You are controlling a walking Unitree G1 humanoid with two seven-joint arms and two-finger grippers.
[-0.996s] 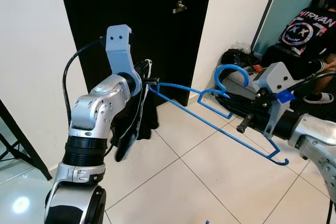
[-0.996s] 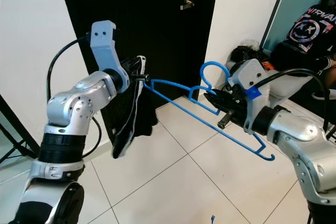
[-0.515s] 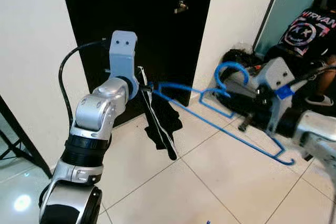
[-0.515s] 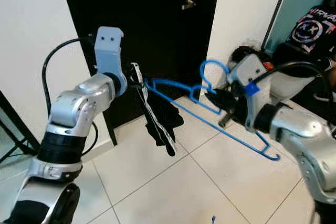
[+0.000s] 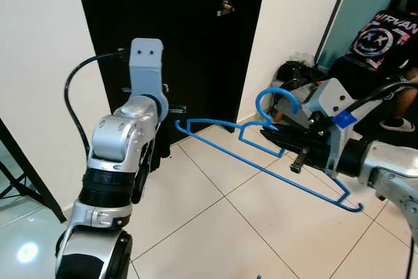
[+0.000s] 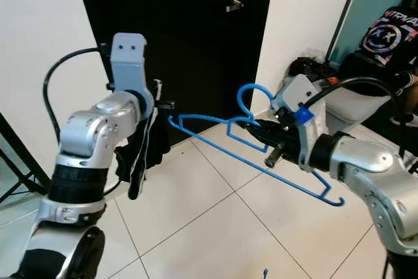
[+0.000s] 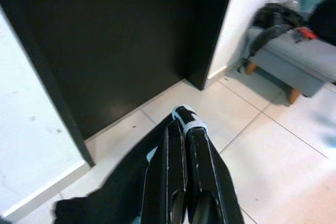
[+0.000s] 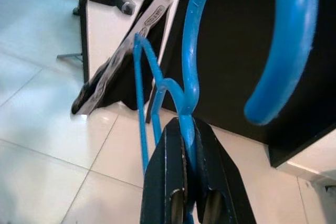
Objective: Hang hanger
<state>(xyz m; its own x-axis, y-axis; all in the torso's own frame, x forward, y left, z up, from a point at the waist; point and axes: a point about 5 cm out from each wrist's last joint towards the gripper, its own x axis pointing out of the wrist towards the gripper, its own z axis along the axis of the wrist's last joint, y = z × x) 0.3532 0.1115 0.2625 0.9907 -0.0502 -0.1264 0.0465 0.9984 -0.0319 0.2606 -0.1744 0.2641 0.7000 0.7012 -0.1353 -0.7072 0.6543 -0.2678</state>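
The right gripper (image 8: 184,145) is clamped on the neck of the blue hanger (image 5: 261,161), just below its hook, holding it up in the air over the tiled floor (image 5: 222,227). The hanger lies nearly flat, its hook (image 5: 274,99) rising beside the gripper and curling back over it. One long arm of the hanger runs toward the left arm and ends just short of it, apart from it; the other runs down past the right wrist to a small upturned end (image 5: 353,207) well above the floor.

The left gripper (image 7: 181,135) is raised in front of the door, its two black fingers pressed together on a black cloth (image 6: 140,155). The cloth has a white-trimmed edge and hangs limp below the left wrist, against the lower part of the door. The cloth and the hanger are not touching.

A handle (image 5: 224,9) sits high on the door. White wall panels (image 5: 46,83) stand on either side of it. To the right, a person in a black printed T-shirt (image 5: 385,31) sits by a teal wall, with dark bags (image 5: 294,73) heaped near them. The left wrist view shows a grey bench (image 7: 283,61) with dark things piled on it, beyond the door's corner
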